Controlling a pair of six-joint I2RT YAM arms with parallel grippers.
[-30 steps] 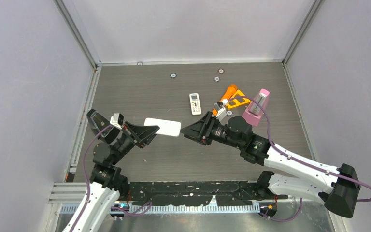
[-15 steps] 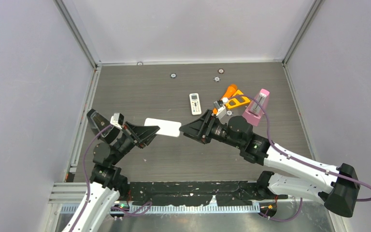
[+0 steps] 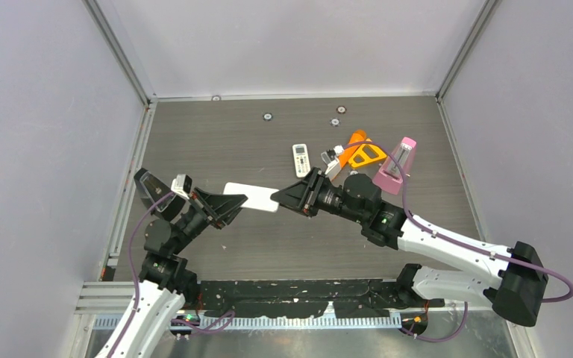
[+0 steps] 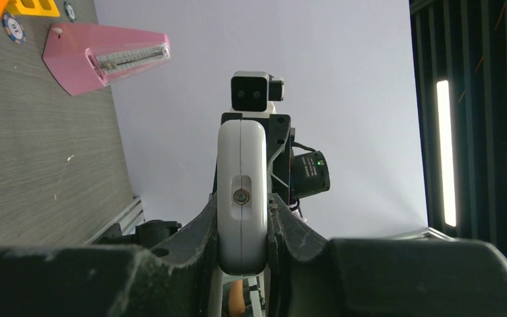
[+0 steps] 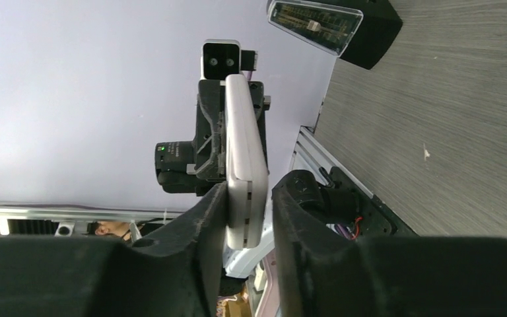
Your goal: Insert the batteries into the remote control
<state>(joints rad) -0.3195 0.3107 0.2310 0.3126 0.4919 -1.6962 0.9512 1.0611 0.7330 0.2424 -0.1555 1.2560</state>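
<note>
A long white remote control [image 3: 252,196] is held level above the table. My left gripper [image 3: 227,203] is shut on its left end; in the left wrist view the remote [image 4: 241,172] is pinched between both fingers of that gripper [image 4: 241,214]. My right gripper [image 3: 285,198] is open, with its jaws around the remote's right end. In the right wrist view the remote [image 5: 244,158] touches the left finger of that gripper [image 5: 249,198], and a gap shows at the other finger. No batteries are in view.
A small white remote [image 3: 301,159] lies behind the arms. An orange tool [image 3: 359,151] and a pink metronome [image 3: 395,165] stand at the right. Small discs [image 3: 267,116] lie near the back edge. A dark metronome [image 5: 333,23] stands by the left wall.
My right gripper has moved left until its jaws are around the remote's free end. The left gripper and the remote have stayed still.
</note>
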